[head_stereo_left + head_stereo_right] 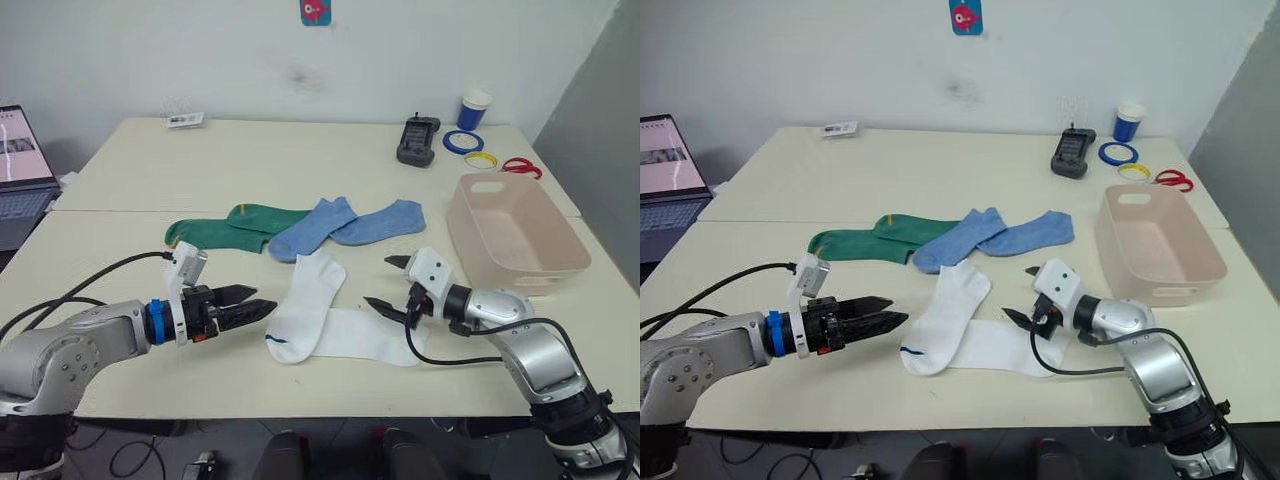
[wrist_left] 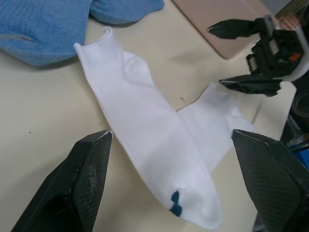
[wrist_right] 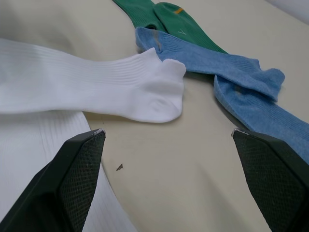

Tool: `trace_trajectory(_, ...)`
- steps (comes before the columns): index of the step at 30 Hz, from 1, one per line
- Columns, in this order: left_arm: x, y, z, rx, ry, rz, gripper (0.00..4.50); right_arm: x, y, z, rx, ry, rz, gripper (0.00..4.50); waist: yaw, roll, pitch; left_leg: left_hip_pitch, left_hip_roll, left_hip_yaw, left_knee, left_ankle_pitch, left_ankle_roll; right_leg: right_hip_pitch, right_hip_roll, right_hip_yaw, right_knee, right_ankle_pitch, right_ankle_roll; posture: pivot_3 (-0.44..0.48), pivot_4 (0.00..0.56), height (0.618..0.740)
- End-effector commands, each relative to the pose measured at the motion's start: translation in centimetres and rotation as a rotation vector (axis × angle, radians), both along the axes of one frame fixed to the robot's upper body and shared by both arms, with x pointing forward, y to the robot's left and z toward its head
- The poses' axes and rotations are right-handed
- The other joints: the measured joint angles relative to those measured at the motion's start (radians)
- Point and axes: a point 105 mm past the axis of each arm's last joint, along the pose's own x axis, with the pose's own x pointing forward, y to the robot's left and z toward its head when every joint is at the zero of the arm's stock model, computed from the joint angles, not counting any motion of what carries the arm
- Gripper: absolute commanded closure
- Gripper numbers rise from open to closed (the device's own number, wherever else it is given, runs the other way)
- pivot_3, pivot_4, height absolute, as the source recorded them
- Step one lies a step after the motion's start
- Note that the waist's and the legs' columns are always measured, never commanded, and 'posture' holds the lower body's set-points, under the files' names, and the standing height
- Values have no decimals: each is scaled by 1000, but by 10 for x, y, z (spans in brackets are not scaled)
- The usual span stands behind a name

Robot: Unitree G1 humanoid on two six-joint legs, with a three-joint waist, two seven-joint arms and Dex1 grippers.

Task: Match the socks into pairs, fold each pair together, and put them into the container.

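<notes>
On my far left a laptop [image 1: 22,165] sits at the table [image 1: 130,170] edge. My left gripper [image 1: 247,305] hovers low over the near side, fingers spread nearly fully open and empty, pointing at the white socks [image 1: 310,305] — one lies lengthwise with its dark mark nearest the gripper, overlapping the second, which runs crosswise beneath it. Behind them the green socks [image 1: 235,228] lie overlapped, their right end tucked under the light blue socks [image 1: 345,225], which also overlap each other. My right gripper [image 1: 390,283] is wide open, nothing held, its lower finger just over the crosswise white sock — touching or not, I can't say. Right of it stands the pink container [image 1: 515,235], seemingly empty. Beyond sit a black handset [image 1: 418,140], a blue cup [image 1: 473,110], tape rings [image 1: 463,141] and red scissors [image 1: 522,167].
</notes>
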Motion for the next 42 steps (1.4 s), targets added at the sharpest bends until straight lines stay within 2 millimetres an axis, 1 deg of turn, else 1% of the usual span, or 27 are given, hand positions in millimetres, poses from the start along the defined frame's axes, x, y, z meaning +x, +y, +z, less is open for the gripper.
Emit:
trace_trajectory(1, 1, -2, -17, 30, 12, 29, 396, -1, -3, 13, 12, -56, -6, 0, 1, 0, 0, 0, 0, 0, 0, 0, 0, 0, 0, 0, 0, 0, 0, 0, 150, 740)
trace_trajectory(4, 6, -5, -28, 39, 27, 53, 396, -4, 0, 12, 18, -52, -1, 0, 6, 0, 0, 0, 1, -2, 0, 0, 0, 0, 0, -3, 2, 0, 0, 0, 150, 740)
trace_trajectory(6, 4, -11, -32, 31, 40, 34, 396, -5, 1, 12, 19, -50, 6, 0, 6, 0, 0, 0, 1, -2, 0, 0, 0, 0, 0, -3, 2, 0, 0, 0, 150, 740)
trace_trajectory(9, 1, -18, -32, -1, 40, 20, 963, -5, 0, 13, 17, -52, 7, 0, 6, 0, 0, 0, 1, -1, 0, 0, 0, 0, 0, -2, 2, 0, 0, 0, 150, 740)
trace_trajectory(13, -2, -19, -29, -22, 37, 17, 2297, -3, -2, 14, 16, -56, 0, 0, 6, 0, 0, 0, 1, -1, 0, 0, 0, 0, 0, -2, 2, 0, 0, 0, 150, 740)
trace_trajectory(20, -3, -15, -28, -20, 34, 33, 4472, -3, 0, 14, 20, -55, 4, 0, 6, 0, 0, 0, 1, -1, 0, 0, 0, 0, 0, -2, 2, 0, 0, 0, 150, 740)
trace_trajectory(25, -4, -13, -21, -45, 38, 45, 4472, -3, 1, 14, 19, -56, 9, 0, 6, 0, 0, 0, 1, -1, 0, 0, 0, 0, 0, -2, 2, 0, 0, 0, 150, 740)
trace_trajectory(28, -10, -20, -2, -224, 99, 26, 4472, -3, -1, 12, 15, -53, 9, 0, 6, 0, 0, 0, 1, -2, 0, 0, 0, 0, 0, -2, 2, 0, 0, 0, 150, 740)
trace_trajectory(30, -16, -25, 3, -278, 136, 5, 4472, -3, -2, 12, 13, -52, 7, 0, 5, 0, 0, 0, 1, -2, 0, 0, 0, 0, -1, -3, 2, -1, 1, 0, 150, 740)
trace_trajectory(34, -25, -35, -1, -312, 205, -8, 4472, 0, -5, 12, 12, -54, -4, 0, 5, 0, 0, 0, 1, -2, 0, 0, 0, 1, -1, -2, 2, 0, 1, 0, 150, 740)
trace_trajectory(38, -34, -56, -5, -380, 254, -42, 4472, 2, -9, 13, 8, -54, -17, 0, 6, -1, 0, 0, 1, -2, 0, 0, 0, 1, -1, -2, 2, 0, 0, 0, 150, 740)
trace_trajectory(42, -43, -75, -9, -404, 290, -75, 4472, 3, -13, 12, 2, -51, -25, 0, 6, 0, 0, 0, 0, -2, 1, 0, 0, 1, -1, -2, 2, 0, 0, 0, 150, 740)
